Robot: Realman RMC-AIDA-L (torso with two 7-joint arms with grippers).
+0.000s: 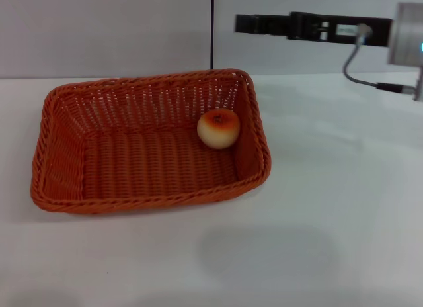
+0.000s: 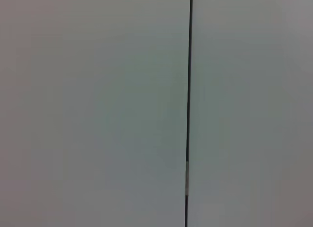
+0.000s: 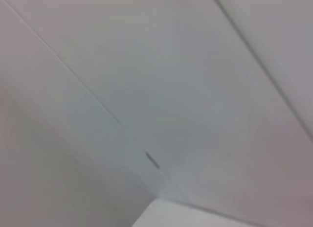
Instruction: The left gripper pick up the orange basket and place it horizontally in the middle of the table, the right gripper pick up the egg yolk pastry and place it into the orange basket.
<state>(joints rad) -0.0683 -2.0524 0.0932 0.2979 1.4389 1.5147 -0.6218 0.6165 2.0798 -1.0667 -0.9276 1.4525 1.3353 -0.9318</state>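
Nearest the camera lies a bare stretch of the white worktop (image 1: 277, 254), with nothing on it but a soft shadow. Behind that sits the orange basket (image 1: 132, 168), resting flat with its long side running across the head view, somewhat left of the middle of the worktop. Inside it, against the inner wall at its right end, sits the egg yolk pastry (image 1: 219, 128), glazed top upward and touching the weave. Farther back and raised above the worktop's far right edge, the right end effector (image 1: 246, 22) points sideways toward the left, well apart from the basket; it carries nothing, but whether its fingers are parted or closed I cannot tell from here. The left end effector does not appear in any view; its wrist camera shows only a pale wall with a dark seam. Judged from this layout, both steps look done: basket placed, pastry in it, with only the arms' withdrawal possibly left.
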